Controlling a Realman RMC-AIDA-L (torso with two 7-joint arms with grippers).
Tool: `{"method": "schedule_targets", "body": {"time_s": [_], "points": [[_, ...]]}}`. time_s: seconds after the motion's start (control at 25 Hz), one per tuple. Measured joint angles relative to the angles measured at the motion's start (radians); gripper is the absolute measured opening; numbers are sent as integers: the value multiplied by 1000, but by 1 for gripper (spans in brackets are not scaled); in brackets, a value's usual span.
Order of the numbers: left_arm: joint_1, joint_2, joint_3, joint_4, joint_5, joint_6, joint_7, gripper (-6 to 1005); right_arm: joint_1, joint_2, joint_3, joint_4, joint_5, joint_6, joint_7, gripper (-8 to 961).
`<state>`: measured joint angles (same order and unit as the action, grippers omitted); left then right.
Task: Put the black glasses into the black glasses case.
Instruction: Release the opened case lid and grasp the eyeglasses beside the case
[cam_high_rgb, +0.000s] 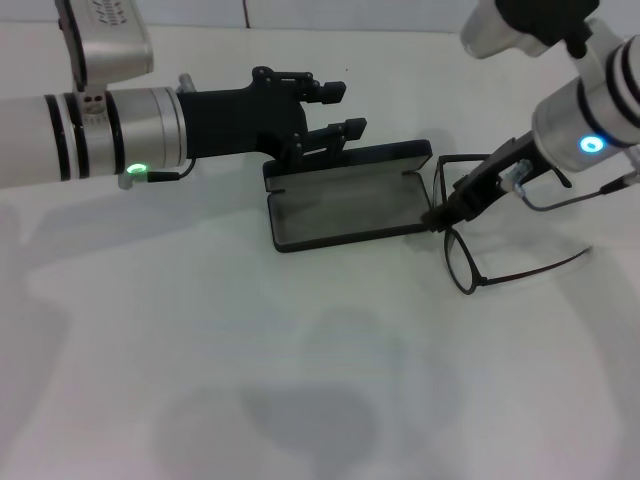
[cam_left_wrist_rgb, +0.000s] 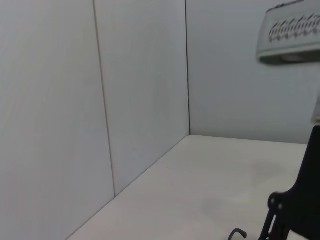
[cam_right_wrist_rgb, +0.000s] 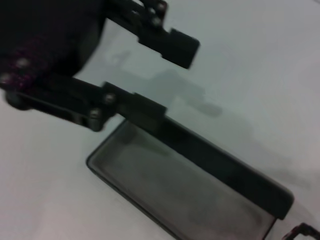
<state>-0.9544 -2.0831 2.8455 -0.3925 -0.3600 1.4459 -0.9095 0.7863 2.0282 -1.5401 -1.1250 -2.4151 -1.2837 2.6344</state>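
The black glasses case (cam_high_rgb: 345, 205) is lying open on the white table (cam_high_rgb: 200, 380), toward the far edge and about midway between the side edges, its grey-lined tray facing up and its lid standing along the far side. The left hand (cam_high_rgb: 336, 110) is reaching in from the table's left side and hovering at the lid's left end; its two fingers (cam_high_rgb: 330, 90) are standing apart, the lower one sitting right at the lid's top edge, though I cannot tell whether it is touching. The right wrist view is showing the same thing: the left hand (cam_right_wrist_rgb: 155, 75) with its jaws spread over the case (cam_right_wrist_rgb: 175, 185).

The black glasses (cam_high_rgb: 470, 225) are sitting just beside the case's right end, toward the table's right edge, with the lenses facing the case and the temple arms trailing off to the right. The right hand (cam_high_rgb: 445, 212) is coming down from the far right corner and is still part open around the frame near the bridge, not yet holding the glasses, the lower lens near the table
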Motion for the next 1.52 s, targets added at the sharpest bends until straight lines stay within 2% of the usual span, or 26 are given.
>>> {"method": "schedule_targets", "body": {"time_s": [0.2,0.68,1.52], "points": [[2,0,0,0,0,0,9,482,23,0,-29,47,0,16,17,583],[-1,0,0,0,0,-7,17,482,17,0,-98,93,-2,83,24,557],[-3,-1,0,0,-1,-9,8,482,-4,-2,-96,97,-73,95,25,468]]}}
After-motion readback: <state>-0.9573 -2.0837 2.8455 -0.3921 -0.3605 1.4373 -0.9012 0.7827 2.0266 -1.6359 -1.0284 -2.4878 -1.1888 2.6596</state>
